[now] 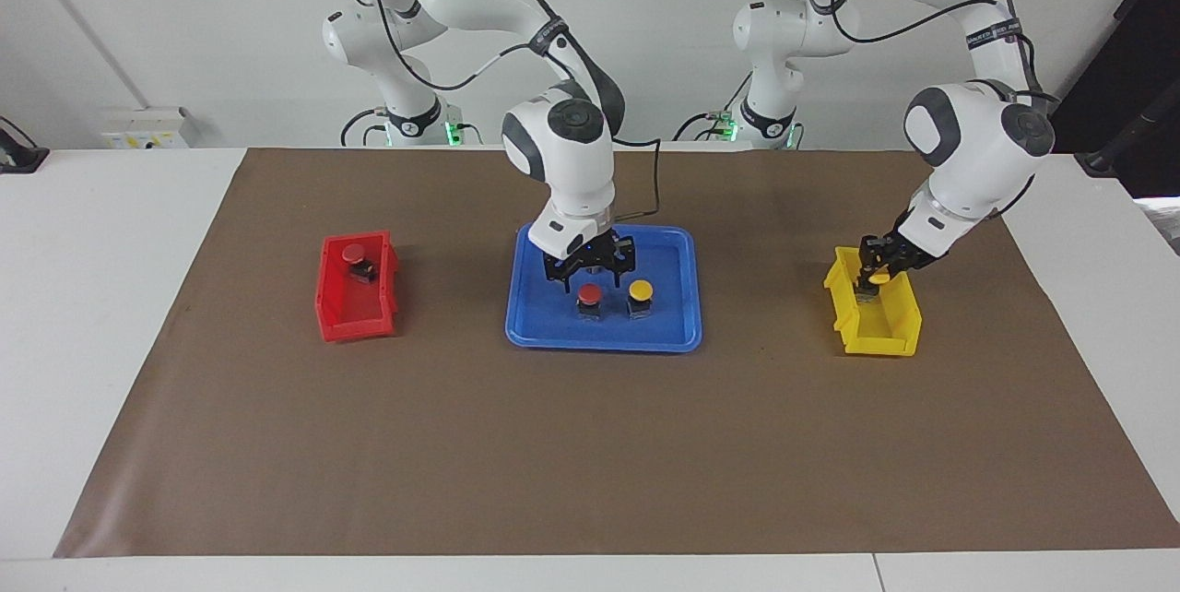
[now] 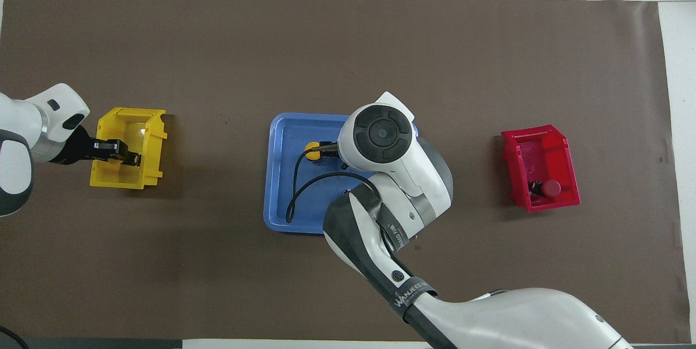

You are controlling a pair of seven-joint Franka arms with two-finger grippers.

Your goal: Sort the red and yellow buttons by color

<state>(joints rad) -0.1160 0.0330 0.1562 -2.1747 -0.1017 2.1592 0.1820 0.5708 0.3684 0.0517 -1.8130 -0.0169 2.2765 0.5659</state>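
Midway, by the look of it: one red button (image 1: pixel 354 254) already lies in the red bin (image 1: pixel 334 297), toward the right arm's end of the table (image 1: pixel 590 444), and one yellow button (image 1: pixel 879 278) is going into the yellow bin (image 1: pixel 892 329) at the left arm's end. Two remain on the blue tray (image 1: pixel 678 297) mid-table: a second red button (image 1: pixel 589 295), and at its 3 o'clock in the facing view, just beside it, a second yellow button (image 1: pixel 640 290).

Left gripper (image 1: pixel 871 277): down at the yellow bin's robot-side end, fingers clamped on the yellow cap. Next move, I judge, is to part the fingers and let it drop, then lift clear.

Right gripper (image 1: pixel 590 271): over the tray, fingers spread apart, empty, hanging just above the tray's red button. It likely needs to descend squarely onto that cap without nudging the yellow neighbour.
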